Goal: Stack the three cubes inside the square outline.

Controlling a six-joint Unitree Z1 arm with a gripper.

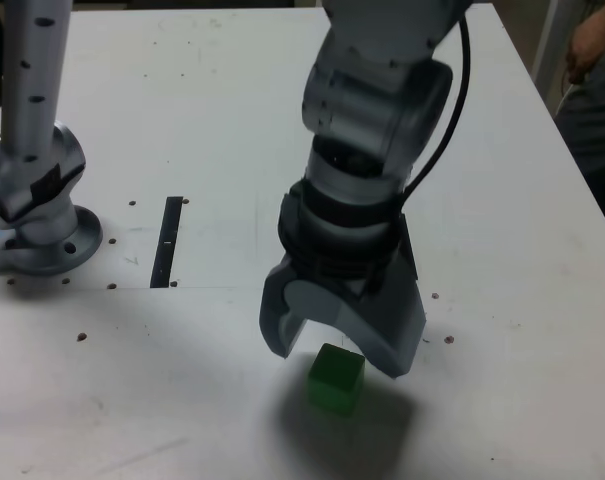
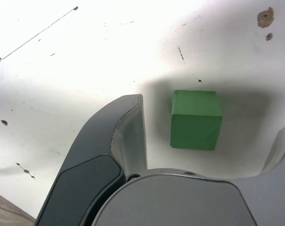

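Fingers (image 1: pixel 392 335) spread wide, angled down over the green cube (image 1: pixel 336 379), empty.

Exterior looks down from afar — wrist (seemingly steep) closer — sharing tabletop (image 1: pixel 212 400).

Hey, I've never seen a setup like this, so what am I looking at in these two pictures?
It's one jointed robot arm reaching down over a white table. The exterior view comes from a camera off the arm; the wrist view comes from one on its wrist, looking past the fingers. They are open on either side of a green cube, which sits on the table and isn't held. A black strip also lies there, left of the arm's fingers in the exterior view.
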